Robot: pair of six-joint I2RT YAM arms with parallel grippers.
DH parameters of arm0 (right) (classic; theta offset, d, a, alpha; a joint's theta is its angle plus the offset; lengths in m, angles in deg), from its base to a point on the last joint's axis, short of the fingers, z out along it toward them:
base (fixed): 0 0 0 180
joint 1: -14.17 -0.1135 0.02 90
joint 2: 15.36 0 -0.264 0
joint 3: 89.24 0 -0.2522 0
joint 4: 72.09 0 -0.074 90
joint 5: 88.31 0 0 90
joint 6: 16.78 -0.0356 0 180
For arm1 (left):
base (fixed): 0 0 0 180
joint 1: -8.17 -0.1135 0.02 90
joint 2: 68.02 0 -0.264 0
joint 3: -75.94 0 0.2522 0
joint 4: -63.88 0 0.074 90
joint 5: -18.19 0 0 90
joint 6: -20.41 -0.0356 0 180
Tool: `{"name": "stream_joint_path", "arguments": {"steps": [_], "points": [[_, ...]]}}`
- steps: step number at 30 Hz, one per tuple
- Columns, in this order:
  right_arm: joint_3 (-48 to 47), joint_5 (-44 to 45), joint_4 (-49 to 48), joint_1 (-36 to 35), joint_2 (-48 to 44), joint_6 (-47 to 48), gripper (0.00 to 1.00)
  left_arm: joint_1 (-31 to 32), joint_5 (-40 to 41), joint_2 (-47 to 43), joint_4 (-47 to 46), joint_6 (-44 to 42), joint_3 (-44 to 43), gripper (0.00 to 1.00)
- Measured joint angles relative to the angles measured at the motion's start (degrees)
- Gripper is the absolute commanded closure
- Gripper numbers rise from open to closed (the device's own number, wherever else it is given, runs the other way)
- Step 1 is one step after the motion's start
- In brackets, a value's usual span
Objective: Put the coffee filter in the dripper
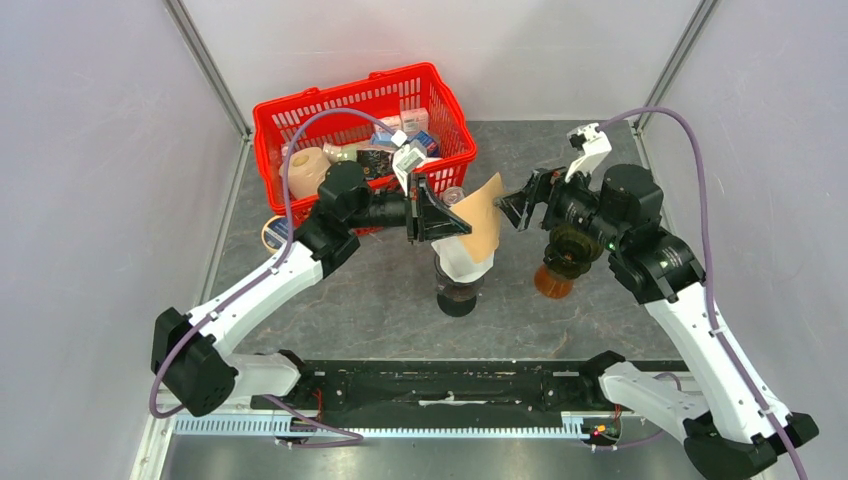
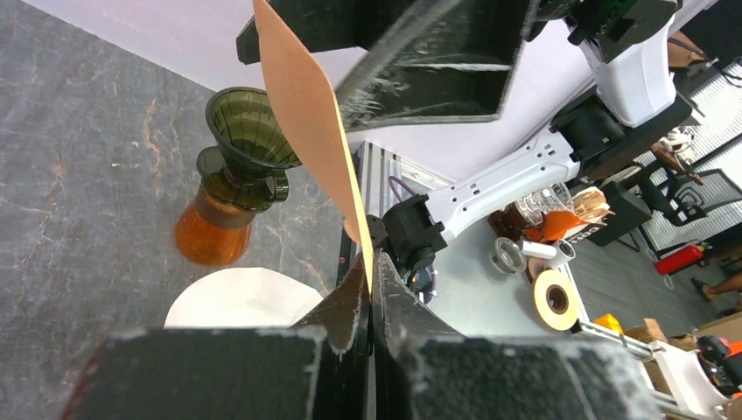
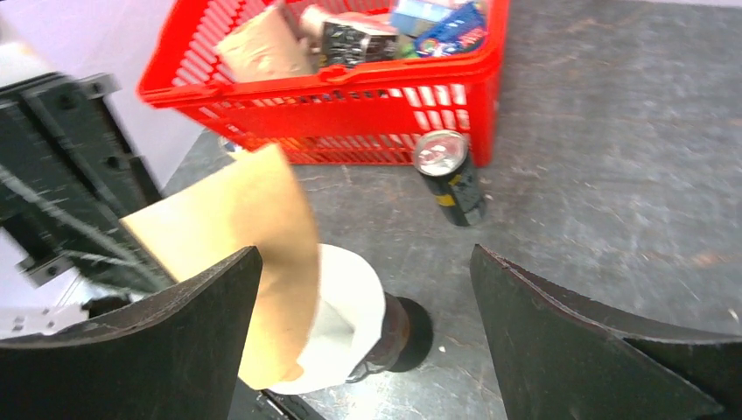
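Note:
A brown paper coffee filter [image 1: 484, 215] hangs in the air over the table's middle, pinched at its edge by my left gripper [image 1: 462, 224], which is shut on it. In the left wrist view the coffee filter [image 2: 306, 122] rises edge-on from the gripper [image 2: 372, 267]. An empty dark dripper [image 2: 249, 131] sits on an amber glass jug [image 1: 553, 282], partly hidden under my right arm in the top view. My right gripper [image 1: 512, 210] stands open just right of the filter, apart from it; its fingers [image 3: 197, 306] flank the filter [image 3: 249, 219] without contact.
Under the held filter stands a second dripper [image 1: 458, 292] on a dark jug, with a white filter [image 3: 346, 315] in it. A red basket [image 1: 300, 115] full of items sits at the back left. A black can [image 3: 451, 179] stands by its front corner. Tape roll [image 1: 272, 233] beside the basket.

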Motion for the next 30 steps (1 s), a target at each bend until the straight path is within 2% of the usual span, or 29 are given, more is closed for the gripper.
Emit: {"name": "stream_joint_path", "arguments": {"steps": [7, 11, 23, 30], "points": [[3.74, 12.26, 4.35, 0.11, -2.64, -2.23, 0.03, 0.02, 0.04, -1.97, 3.45, -5.25, 0.2, 0.98], [6.75, 13.84, 6.25, 0.13, -4.22, -2.43, 0.03, 0.02, -0.35, -2.99, 4.83, -8.0, 0.68, 0.98], [11.3, -1.4, 4.15, 0.15, -6.4, 1.6, 0.03, 0.02, -1.95, -3.43, 6.25, -11.47, 0.83, 0.98], [11.32, -5.07, 2.86, 0.15, -8.9, 2.56, 0.03, 0.02, -1.88, -3.43, 6.25, -11.93, 0.83, 0.98]]}}
